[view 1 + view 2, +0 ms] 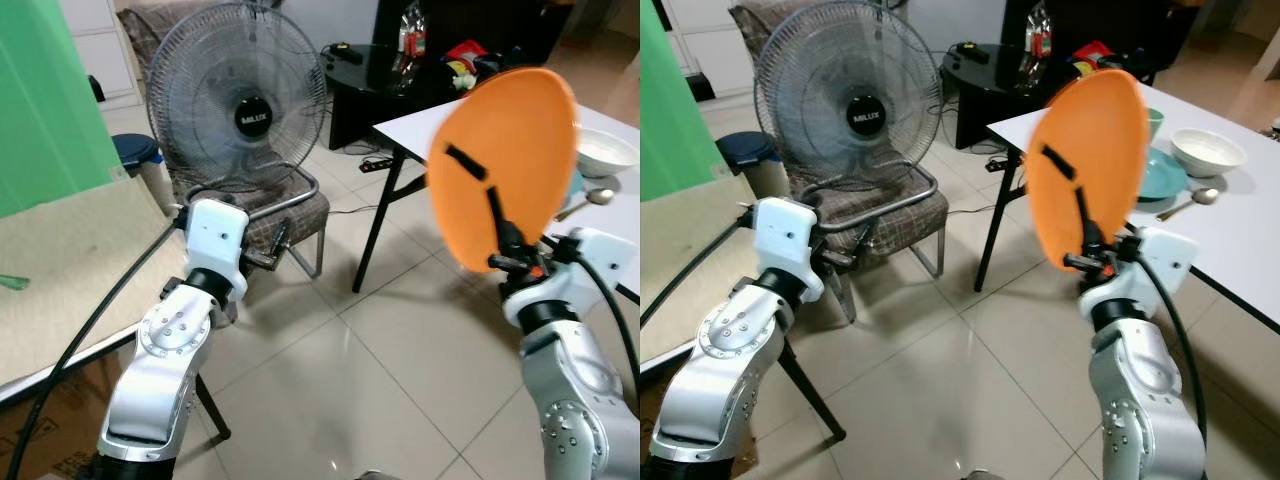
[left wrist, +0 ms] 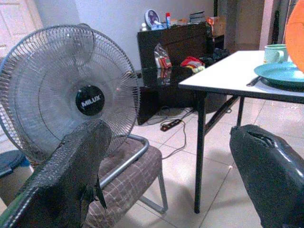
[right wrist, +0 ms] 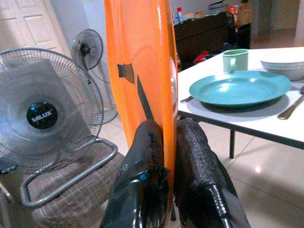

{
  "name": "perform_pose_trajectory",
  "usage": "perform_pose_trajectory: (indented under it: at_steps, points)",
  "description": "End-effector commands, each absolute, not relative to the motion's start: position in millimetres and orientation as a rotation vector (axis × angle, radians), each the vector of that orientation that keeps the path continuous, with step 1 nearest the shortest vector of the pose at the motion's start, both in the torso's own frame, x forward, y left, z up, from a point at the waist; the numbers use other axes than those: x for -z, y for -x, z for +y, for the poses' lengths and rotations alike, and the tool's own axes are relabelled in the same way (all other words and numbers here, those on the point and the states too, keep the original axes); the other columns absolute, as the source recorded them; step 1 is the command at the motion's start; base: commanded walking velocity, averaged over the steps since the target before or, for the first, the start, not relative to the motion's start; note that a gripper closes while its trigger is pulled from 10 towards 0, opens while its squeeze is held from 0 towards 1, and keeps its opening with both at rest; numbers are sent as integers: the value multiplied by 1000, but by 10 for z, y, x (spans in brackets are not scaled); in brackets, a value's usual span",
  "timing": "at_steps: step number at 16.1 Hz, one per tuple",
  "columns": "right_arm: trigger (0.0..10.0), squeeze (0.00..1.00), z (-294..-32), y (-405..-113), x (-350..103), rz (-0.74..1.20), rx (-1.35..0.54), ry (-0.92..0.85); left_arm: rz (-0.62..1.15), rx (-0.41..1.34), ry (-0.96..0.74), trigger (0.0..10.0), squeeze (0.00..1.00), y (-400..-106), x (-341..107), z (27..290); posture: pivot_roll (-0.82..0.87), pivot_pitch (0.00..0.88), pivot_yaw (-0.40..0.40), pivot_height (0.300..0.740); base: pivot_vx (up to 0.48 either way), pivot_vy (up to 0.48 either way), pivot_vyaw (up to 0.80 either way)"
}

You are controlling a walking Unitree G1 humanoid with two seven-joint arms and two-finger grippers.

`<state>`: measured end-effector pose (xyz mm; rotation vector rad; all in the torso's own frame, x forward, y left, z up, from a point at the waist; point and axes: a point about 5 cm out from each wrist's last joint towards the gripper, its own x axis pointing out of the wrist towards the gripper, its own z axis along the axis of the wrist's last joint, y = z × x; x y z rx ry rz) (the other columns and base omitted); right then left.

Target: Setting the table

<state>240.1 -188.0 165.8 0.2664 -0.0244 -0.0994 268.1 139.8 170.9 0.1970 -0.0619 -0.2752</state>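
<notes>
My right gripper (image 1: pixel 478 176) is shut on the rim of an orange plate (image 1: pixel 510 160), held upright and edge-on in front of the white table (image 1: pixel 420 125). In the right wrist view the two black fingers (image 3: pixel 142 156) pinch the orange plate (image 3: pixel 142 61) between them. On the table lie a teal plate (image 3: pixel 240 88), a green mug (image 3: pixel 235 59), a white bowl (image 1: pixel 605 150) and a spoon (image 1: pixel 590 198). My left gripper (image 2: pixel 171 175) is open, held out toward the chair with nothing between its fingers.
A grey floor fan (image 1: pixel 240 105) stands on a plaid chair (image 1: pixel 290 215) ahead on the left. A dark cabinet (image 1: pixel 370 80) with clutter sits behind the table. A beige board (image 1: pixel 70 260) lies at the left. Tiled floor (image 1: pixel 380 370) lies between my arms.
</notes>
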Motion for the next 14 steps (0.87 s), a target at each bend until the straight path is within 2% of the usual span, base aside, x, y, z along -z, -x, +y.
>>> perform_pose_trajectory:
  at_steps: [1, 7, 14]
  points:
    - [10000, 0, -1810, -2419, -1782, -81, 55, -269, -80, 255, -205, 10000, 0, -2693, -1738, 1440, -17, 0, -56, 740, 0, 0, -800]
    - [10000, 0, -1862, -2415, -1784, -80, 85, -263, -76, 249, -186, 10000, 0, -2722, -1741, 1465, -18, 0, -52, 740, 0, 0, -800]
    - [10000, 0, -1768, -2400, -1737, -44, 34, -254, -76, 240, -186, 10000, 0, -2701, -1731, 1485, -14, 0, -63, 740, 0, 0, -800]
